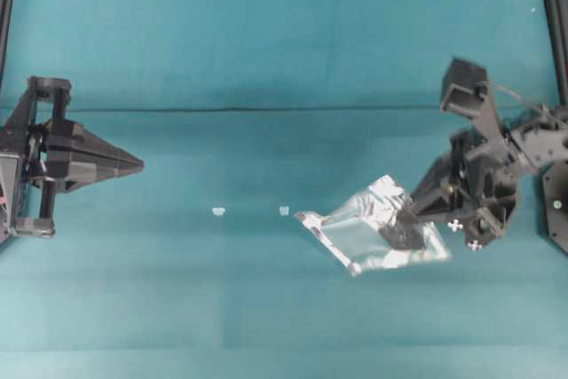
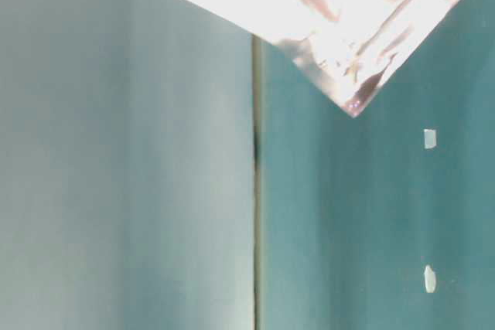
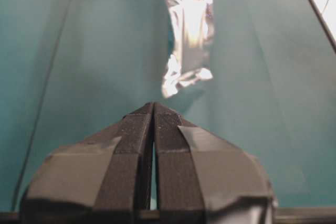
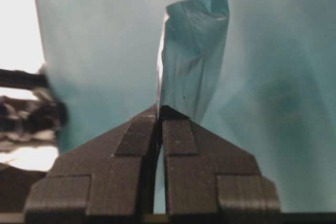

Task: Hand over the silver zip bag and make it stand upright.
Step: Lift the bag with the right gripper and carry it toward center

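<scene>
Right jaws (image 4: 159, 109) pinching shiny crinkled silver foil zip bag (image 1: 373, 232) at its 3 o'clock edge. Left jaws (image 3: 154, 109) closed, empty, at 9 o'clock; need opening before the handover.

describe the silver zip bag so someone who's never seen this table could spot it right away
On the teal table, look right of centre, where the right gripper is shut on it. The silver zip bag is a shiny crinkled foil pouch, far bigger than the two tiny white scraps to its left.

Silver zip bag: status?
Right gripper jaws shut on silver zip bag. Left gripper jaws shut, empty. Two white scraps between the arms.
</scene>
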